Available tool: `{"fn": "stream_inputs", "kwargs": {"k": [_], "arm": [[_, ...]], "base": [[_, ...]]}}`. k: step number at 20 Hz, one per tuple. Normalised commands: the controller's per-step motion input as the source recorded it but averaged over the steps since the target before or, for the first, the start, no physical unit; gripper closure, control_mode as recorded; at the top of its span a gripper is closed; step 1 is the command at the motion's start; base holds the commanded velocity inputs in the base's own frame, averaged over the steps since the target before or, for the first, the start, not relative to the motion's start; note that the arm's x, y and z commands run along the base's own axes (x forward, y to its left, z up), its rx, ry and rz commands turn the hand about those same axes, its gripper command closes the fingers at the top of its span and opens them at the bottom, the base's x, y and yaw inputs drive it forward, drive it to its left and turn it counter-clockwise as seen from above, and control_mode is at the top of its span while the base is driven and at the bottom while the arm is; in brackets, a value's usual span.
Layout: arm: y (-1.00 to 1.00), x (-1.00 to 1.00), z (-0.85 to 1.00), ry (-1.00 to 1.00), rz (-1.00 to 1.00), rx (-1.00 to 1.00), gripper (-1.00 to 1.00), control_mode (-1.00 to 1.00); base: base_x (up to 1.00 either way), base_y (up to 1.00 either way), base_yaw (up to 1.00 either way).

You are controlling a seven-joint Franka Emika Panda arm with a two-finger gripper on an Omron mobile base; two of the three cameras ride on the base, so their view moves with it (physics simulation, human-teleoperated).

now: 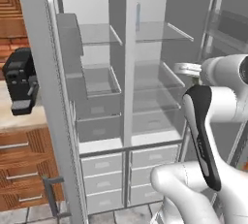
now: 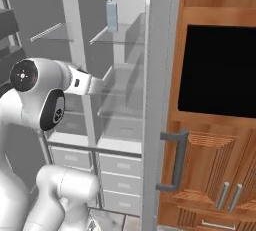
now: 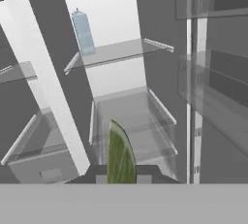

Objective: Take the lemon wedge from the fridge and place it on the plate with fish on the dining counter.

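The fridge [image 1: 127,121] stands with both doors open, showing pale shelves and drawers. My hand is in front of its right half at middle-shelf height. In the hand view, a thin greenish lemon wedge [image 3: 119,156] stands upright between my two fingertips, and the gripper [image 3: 121,175] is shut on it. From the base views the hand [image 1: 180,67] [image 2: 100,87] hovers in front of the glass shelves [image 3: 131,121]. The plate with fish and the dining counter are out of view.
A pale blue bottle [image 3: 83,33] [image 2: 111,16] stands on the upper right shelf. The open right fridge door [image 2: 159,100] is close beside my arm, with a black wall oven [image 2: 220,72] past it. A black coffee machine [image 1: 20,80] sits on the left counter.
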Motion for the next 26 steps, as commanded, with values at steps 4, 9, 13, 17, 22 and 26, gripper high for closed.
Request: {"fn": "stream_inputs", "kwargs": {"k": [4, 9, 13, 17, 22, 26], "arm": [[0.00, 0.00, 0.00, 0.00, 0.00, 0.00, 1.00, 1.00], [0.00, 0.00, 0.00, 0.00, 0.00, 0.00, 1.00, 1.00], [0.00, 0.00, 0.00, 0.00, 0.00, 0.00, 1.00, 1.00], [0.00, 0.00, 0.00, 0.00, 0.00, 0.00, 1.00, 1.00], [0.00, 0.00, 0.00, 0.00, 0.00, 0.00, 1.00, 1.00], [0.00, 0.00, 0.00, 0.00, 0.00, 0.00, 1.00, 1.00]], "base": [[-1.00, 0.00, 0.20], [-1.00, 0.00, 0.41], [-1.00, 0.01, 0.53], [-1.00, 0.01, 0.56], [-0.86, 0.00, 0.70], [-0.39, 0.01, 0.89]]}}
